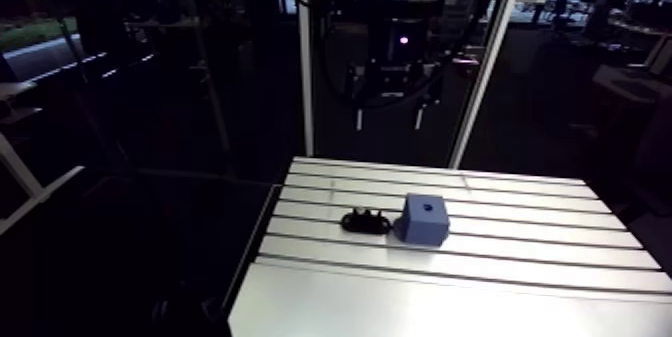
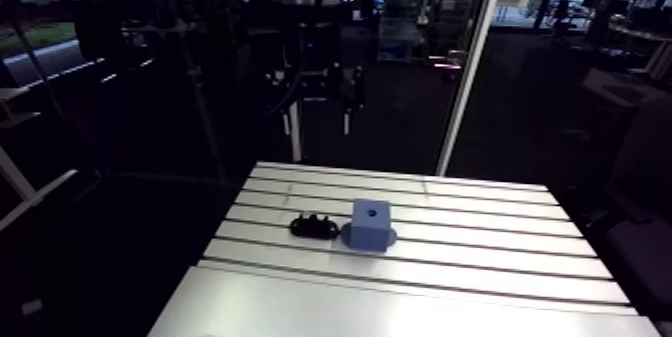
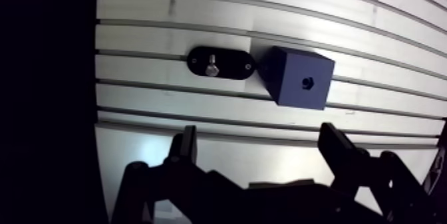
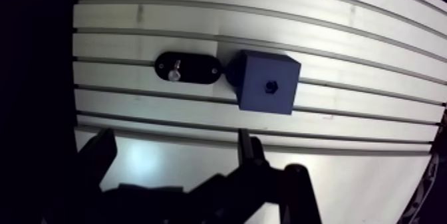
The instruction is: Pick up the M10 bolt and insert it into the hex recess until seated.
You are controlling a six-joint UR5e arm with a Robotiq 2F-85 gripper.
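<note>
Our gripper point(image 3: 259, 133) hangs wide, empty. At its 11 o'clock 1 bolt point(image 3: 212, 66) stands in a holder point(image 3: 234, 64), we judge for easy gripping; the recess point(image 3: 306, 81) in the block point(image 3: 293, 90) faces up.

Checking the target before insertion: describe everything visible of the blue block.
The blue block is a matte, plastic-looking cube standing upright on the slotted table. Its top face carries one small dark recess at the centre, empty. It sits close beside the black oval holder with the bolt; whether they touch is unclear. The open hand hangs clear of it.
</note>
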